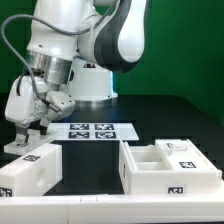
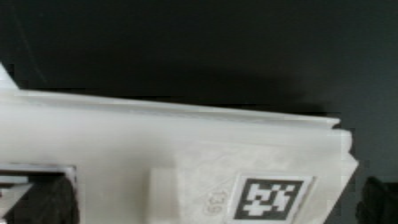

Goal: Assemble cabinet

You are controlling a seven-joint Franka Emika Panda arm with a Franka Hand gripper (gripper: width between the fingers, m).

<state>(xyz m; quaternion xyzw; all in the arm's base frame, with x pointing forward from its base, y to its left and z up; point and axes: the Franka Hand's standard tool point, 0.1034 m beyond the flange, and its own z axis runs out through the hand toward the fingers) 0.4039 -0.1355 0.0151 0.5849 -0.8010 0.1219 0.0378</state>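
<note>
A white box-shaped cabinet part (image 1: 28, 172) with black-and-white tags lies at the exterior view's left, near the table's front edge. My gripper (image 1: 30, 140) is at a separate flat white piece behind it, open, pointing down. In the wrist view that flat piece fills the lower picture, and one tag (image 2: 267, 197) shows between my wide-spread jaws (image 2: 214, 202). The dark fingers (image 2: 11, 196) only show at the picture's edges, and I cannot tell whether they touch the flat piece. The larger open cabinet body (image 1: 150, 172), with inner compartments, stands at the exterior view's right.
The marker board (image 1: 92, 130) lies flat on the black table between the two parts, toward the back. The white robot pedestal (image 1: 92, 85) stands behind it. A tagged white piece (image 1: 181, 150) covers the cabinet body's right half.
</note>
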